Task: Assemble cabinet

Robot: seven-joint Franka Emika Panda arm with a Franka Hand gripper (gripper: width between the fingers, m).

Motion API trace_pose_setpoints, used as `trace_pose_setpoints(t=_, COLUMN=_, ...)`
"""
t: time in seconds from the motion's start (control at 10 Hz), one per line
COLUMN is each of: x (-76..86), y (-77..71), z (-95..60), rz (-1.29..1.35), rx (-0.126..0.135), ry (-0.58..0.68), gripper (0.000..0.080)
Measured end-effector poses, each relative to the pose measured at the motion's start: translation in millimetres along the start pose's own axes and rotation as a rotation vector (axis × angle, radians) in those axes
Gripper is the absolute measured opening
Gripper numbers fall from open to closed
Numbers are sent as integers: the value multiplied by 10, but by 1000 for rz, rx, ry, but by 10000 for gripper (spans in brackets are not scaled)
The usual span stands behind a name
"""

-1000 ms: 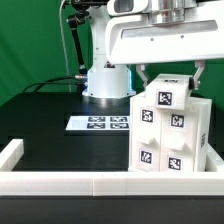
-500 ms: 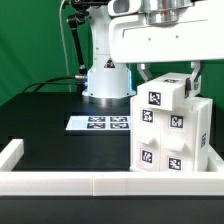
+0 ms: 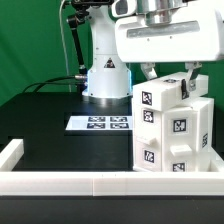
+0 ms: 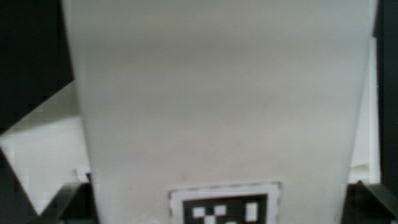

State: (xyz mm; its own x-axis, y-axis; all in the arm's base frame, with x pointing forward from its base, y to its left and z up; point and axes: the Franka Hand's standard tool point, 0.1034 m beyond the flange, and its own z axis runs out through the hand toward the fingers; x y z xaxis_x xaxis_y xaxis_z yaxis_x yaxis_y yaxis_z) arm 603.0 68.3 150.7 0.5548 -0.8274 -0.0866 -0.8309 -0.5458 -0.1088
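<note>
Since a second ago, the top piece [image 3: 160, 97] of the cabinet [image 3: 172, 130] has tilted, its near corner swinging toward the exterior view's left, and the whole white stack looks turned a little with it. Above it, the tool [image 3: 165, 80] hangs from the arm, one finger [image 3: 145, 72] on each side of the top piece, closed on it. This piece sits on the cabinet body, which stands on the black desk [image 3: 50, 120] at the exterior view's right, just behind the low white border wall [image 3: 100, 182]. Black-and-white tags face the camera on the stacked parts. On the desk, the marker board [image 3: 98, 123] lies flat, beside the cabinet. From the wrist, a broad white panel [image 4: 214, 100] fills the picture, with one tag [image 4: 228, 208] at its edge and dark finger tips at both sides.
</note>
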Motion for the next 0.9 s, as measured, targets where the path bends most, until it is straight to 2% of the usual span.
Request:
trace_pose_setpoints(t=0.7, x=-41, y=-5, z=0, rz=598, rx=34, ry=-1, gripper=558)
trace_pose_setpoints(t=0.9, x=-33, y=-24, z=-9, rz=807, rx=60, ry=-21, gripper=558)
